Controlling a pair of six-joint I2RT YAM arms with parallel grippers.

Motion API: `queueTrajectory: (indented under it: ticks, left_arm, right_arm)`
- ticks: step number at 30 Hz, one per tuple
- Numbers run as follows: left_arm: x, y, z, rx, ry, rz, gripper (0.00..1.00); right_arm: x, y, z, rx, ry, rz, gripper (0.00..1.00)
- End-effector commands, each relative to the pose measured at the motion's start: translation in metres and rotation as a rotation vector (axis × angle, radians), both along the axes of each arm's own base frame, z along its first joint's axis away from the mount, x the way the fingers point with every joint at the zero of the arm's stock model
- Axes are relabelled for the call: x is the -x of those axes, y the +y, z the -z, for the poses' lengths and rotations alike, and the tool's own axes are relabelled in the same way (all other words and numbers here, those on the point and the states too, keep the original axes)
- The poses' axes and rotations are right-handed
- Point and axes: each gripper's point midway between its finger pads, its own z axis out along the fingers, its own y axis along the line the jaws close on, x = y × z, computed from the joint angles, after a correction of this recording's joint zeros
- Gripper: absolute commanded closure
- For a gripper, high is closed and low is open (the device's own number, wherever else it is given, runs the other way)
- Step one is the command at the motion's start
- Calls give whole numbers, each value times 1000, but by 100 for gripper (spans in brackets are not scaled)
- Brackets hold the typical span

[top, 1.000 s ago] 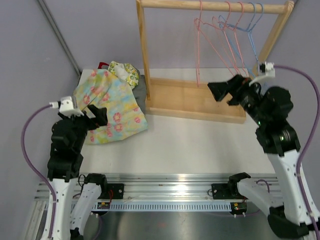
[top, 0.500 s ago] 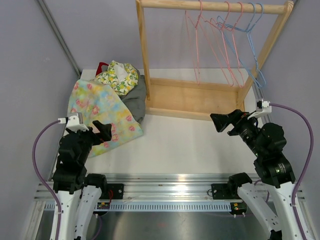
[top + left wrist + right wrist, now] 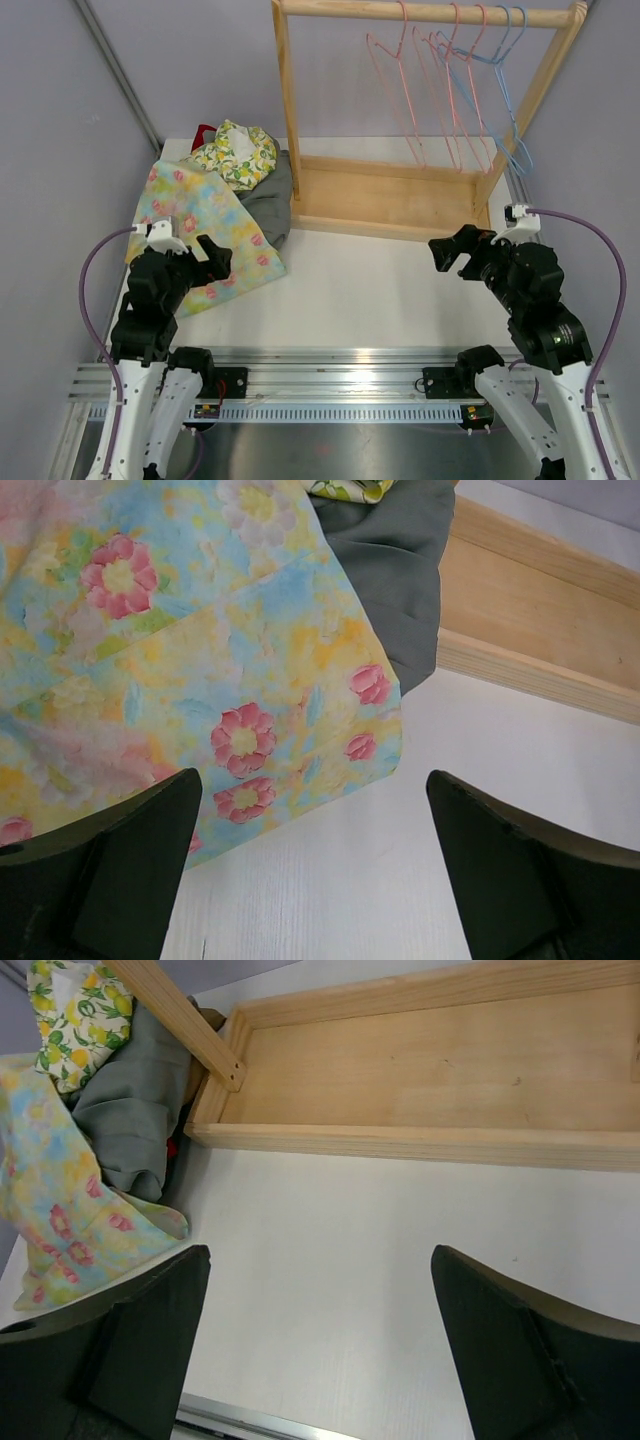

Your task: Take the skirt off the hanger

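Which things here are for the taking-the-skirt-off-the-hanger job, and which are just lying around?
For the job:
flowery skirt, already off the hangers
wire hangers, all bare
wooden rack

Just lying about:
lemon-print cloth
grey cloth next to it
bit of red cloth behind

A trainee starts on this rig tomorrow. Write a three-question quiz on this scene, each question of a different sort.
1. True or false: the pastel floral skirt lies on the white table, on no hanger.
2. Pick one: the thin wire hangers on the wooden rack carry A) a skirt, B) nothing, C) a shirt.
3. Fill in: the left gripper and the right gripper both have their jaws ____.

Key: 1 true; 2 B; 3 open.
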Motion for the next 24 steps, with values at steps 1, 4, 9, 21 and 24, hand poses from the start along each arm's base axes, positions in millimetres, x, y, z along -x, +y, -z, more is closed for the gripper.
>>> queueTrajectory:
  ticks: [1, 4, 9, 21, 24]
  left_arm:
    - [-1, -11, -11, 14, -3, 57, 1]
    - [-4, -11, -6, 12, 22, 53, 1]
    - [-5, -14, -2, 16, 44, 64, 1]
    - [-4, -11, -6, 15, 26, 52, 1]
    - [-4, -10, -6, 13, 26, 43, 1]
  right_arm:
    - [10, -16, 14, 63, 6, 55, 1]
    - [16, -26, 9, 65, -77, 91, 1]
    - [15, -22, 9, 69, -76, 64, 1]
    - [24, -14, -3, 51, -137, 3, 0]
    - [25, -3, -3, 53, -142, -62, 0]
